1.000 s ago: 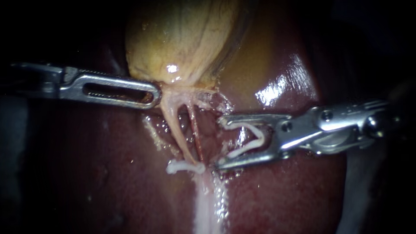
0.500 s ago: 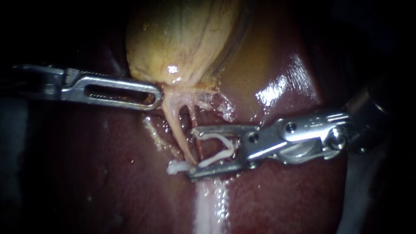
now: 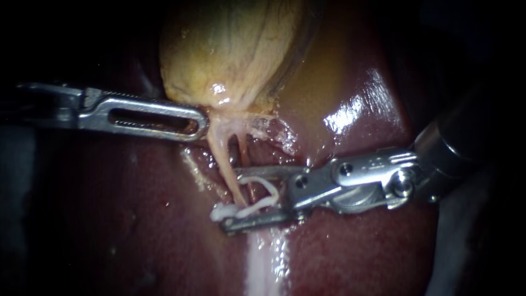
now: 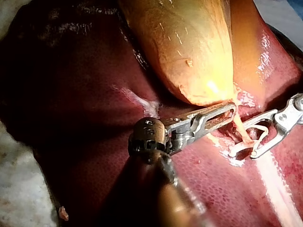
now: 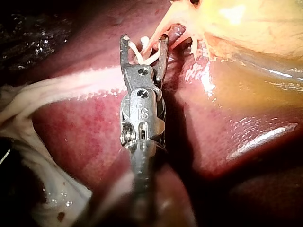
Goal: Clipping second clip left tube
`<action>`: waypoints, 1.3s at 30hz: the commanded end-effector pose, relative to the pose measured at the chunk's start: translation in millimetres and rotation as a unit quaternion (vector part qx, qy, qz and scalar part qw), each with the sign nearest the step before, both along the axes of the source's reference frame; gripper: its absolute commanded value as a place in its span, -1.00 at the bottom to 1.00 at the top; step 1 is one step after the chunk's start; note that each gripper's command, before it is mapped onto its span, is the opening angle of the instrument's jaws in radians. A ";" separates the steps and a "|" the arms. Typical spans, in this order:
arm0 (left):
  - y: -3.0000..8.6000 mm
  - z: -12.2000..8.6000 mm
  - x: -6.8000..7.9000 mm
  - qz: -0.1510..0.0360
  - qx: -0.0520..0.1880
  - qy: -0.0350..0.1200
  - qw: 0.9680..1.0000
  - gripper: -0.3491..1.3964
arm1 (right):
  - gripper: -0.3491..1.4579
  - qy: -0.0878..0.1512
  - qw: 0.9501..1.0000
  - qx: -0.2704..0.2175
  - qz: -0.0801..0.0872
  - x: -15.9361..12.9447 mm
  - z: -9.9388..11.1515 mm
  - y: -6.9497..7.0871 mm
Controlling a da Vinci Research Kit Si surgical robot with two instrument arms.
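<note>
Your right instrument [image 3: 233, 198] holds the new clip [image 3: 274, 193] in wide jaws around the left tube [image 3: 224, 164], just beside the old clip [image 3: 219, 212]. Your left instrument [image 3: 200, 123] pinches the gallbladder [image 3: 230, 49]. Next, I think, squeeze shut.

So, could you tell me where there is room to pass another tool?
Bare liver lies free below the left tool and below the right tool. Crowded: under the gallbladder, where the left tool grips, and at the tubes, with a placed clip and the right tool's held clip.
</note>
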State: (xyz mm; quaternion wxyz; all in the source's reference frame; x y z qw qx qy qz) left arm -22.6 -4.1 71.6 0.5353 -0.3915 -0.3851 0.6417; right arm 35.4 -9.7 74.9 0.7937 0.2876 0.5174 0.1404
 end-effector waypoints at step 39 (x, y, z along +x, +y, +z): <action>-0.1 0.4 -0.2 0.001 0.000 -0.001 1.000 -1.00 | -1.00 -0.019 0.997 0.077 0.019 0.9 1.8 -0.8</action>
